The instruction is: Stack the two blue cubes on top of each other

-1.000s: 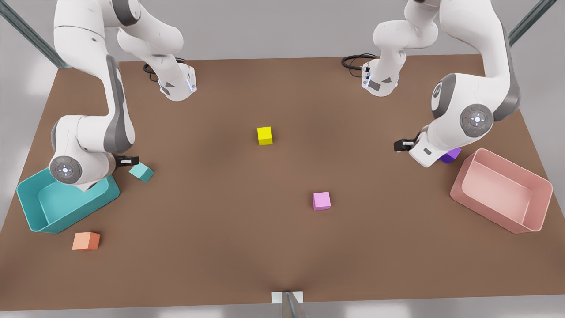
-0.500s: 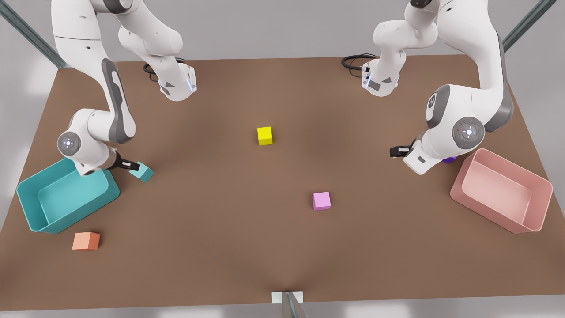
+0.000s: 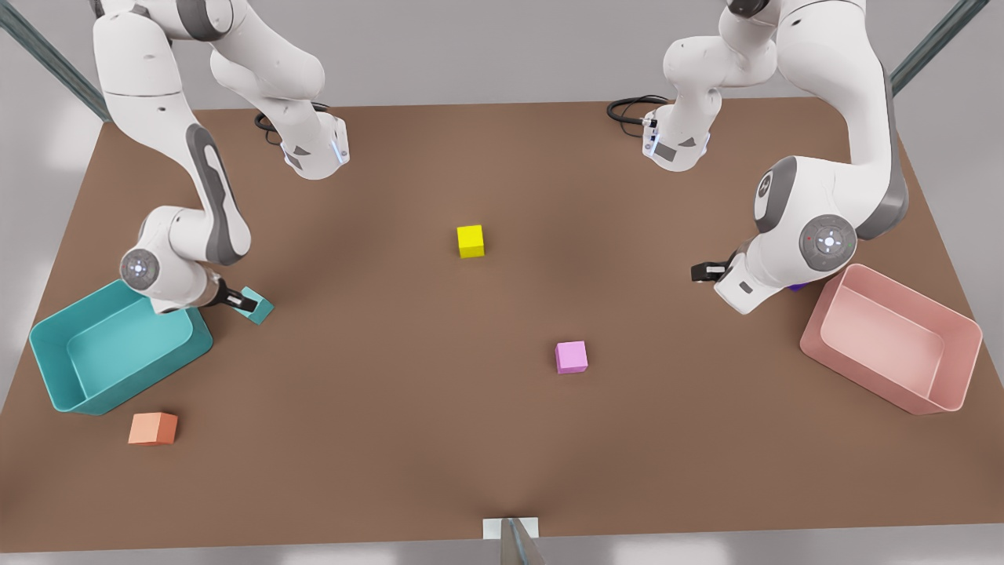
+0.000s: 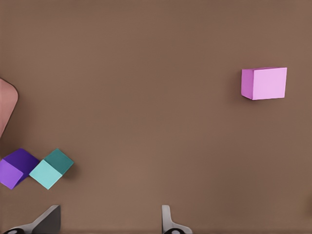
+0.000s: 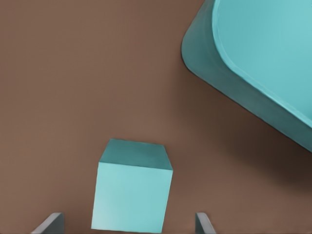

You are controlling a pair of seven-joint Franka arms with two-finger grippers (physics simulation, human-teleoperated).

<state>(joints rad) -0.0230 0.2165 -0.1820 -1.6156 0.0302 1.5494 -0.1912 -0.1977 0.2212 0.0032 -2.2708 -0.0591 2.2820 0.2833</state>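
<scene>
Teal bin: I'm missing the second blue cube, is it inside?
The teal bin shows a bare floor in the front view, but the right arm covers its far corner. The second teal cube sits beside the purple cube, seen in the left wrist view.

Brown table (image 3: 502, 439). Teal bin (image 3: 118, 353) just beside right claw. Pink bin (image 3: 890, 345) beside left claw, purple cube (image 4: 14, 167) near it. Yellow cube (image 3: 471, 240), pink cube (image 3: 571, 357), orange cube (image 3: 153, 428) well apart.
</scene>
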